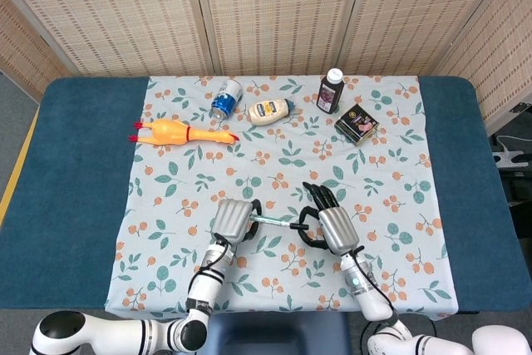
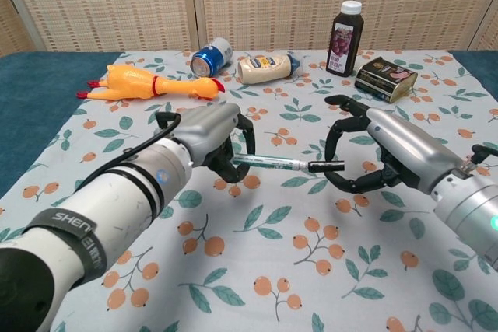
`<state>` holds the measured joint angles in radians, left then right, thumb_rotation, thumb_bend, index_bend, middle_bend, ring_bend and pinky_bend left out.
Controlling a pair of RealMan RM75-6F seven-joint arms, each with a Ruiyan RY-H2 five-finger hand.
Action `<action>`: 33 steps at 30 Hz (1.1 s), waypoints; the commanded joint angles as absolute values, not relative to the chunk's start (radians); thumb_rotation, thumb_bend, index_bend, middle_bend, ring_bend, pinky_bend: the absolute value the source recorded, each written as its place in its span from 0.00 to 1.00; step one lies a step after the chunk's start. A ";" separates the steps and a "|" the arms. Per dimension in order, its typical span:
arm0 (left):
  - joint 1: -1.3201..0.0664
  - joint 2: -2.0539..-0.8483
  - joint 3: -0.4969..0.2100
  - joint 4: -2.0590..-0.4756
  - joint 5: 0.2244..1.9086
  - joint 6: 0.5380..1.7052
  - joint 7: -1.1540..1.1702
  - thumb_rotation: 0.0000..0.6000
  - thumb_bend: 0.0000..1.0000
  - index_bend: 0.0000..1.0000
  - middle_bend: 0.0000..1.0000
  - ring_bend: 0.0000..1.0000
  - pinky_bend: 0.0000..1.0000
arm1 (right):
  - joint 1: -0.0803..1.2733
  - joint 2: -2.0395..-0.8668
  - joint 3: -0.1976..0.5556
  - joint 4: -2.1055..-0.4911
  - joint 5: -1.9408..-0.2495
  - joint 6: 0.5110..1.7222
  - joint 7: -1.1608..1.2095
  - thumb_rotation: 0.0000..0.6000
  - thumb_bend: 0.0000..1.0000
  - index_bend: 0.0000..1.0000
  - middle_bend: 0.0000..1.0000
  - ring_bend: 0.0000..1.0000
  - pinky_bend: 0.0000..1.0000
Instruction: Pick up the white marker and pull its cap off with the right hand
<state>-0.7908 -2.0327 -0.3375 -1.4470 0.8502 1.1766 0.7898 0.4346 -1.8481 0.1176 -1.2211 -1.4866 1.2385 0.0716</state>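
Note:
The white marker (image 2: 272,162) hangs level above the floral cloth, its black cap (image 2: 327,166) pointing to the right. My left hand (image 2: 206,134) grips the marker's body at its left end. My right hand (image 2: 381,149) is curled round the cap's end, with the thumb below it and the fingers above. The head view shows the marker (image 1: 274,220) as a short bar between my left hand (image 1: 233,220) and my right hand (image 1: 334,226). The left hand's fingers hide the rear end of the marker.
At the back of the cloth (image 2: 257,270) lie a yellow rubber chicken (image 2: 144,83), a blue can (image 2: 212,57) and a mayonnaise bottle (image 2: 267,68). A dark juice bottle (image 2: 346,29) stands upright there, with a small dark box (image 2: 386,78) to its right.

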 commanded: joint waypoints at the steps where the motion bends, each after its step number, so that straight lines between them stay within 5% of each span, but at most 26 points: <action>1: -0.794 -2.027 -0.339 -1.439 0.849 1.175 0.785 1.00 0.42 0.64 1.00 1.00 1.00 | 0.424 -1.829 0.112 -1.237 -1.493 1.256 0.072 1.00 0.32 0.64 0.02 0.00 0.00; 11: -0.801 -2.008 -0.326 -1.406 0.838 1.163 0.768 1.00 0.42 0.64 1.00 1.00 1.00 | 0.367 -1.732 0.082 -1.287 -1.514 1.334 0.080 1.00 0.32 0.64 0.02 0.00 0.00; 21: -0.777 -2.015 -0.267 -1.307 0.820 1.127 0.737 1.00 0.41 0.60 1.00 1.00 1.00 | 0.381 -1.750 0.078 -1.213 -1.443 1.218 0.065 1.00 0.32 0.60 0.02 0.00 0.00; 29: -0.769 -2.001 -0.249 -1.305 0.834 1.114 0.725 1.00 0.40 0.40 1.00 1.00 1.00 | 0.387 -1.747 0.077 -1.223 -1.391 1.152 -0.023 1.00 0.32 0.26 0.02 0.00 0.00; 33: -0.766 -1.988 -0.247 -1.333 0.832 1.111 0.726 1.00 0.40 0.33 1.00 1.00 1.00 | 0.378 -1.732 0.076 -1.258 -1.379 1.160 -0.067 1.00 0.32 0.17 0.00 0.00 0.00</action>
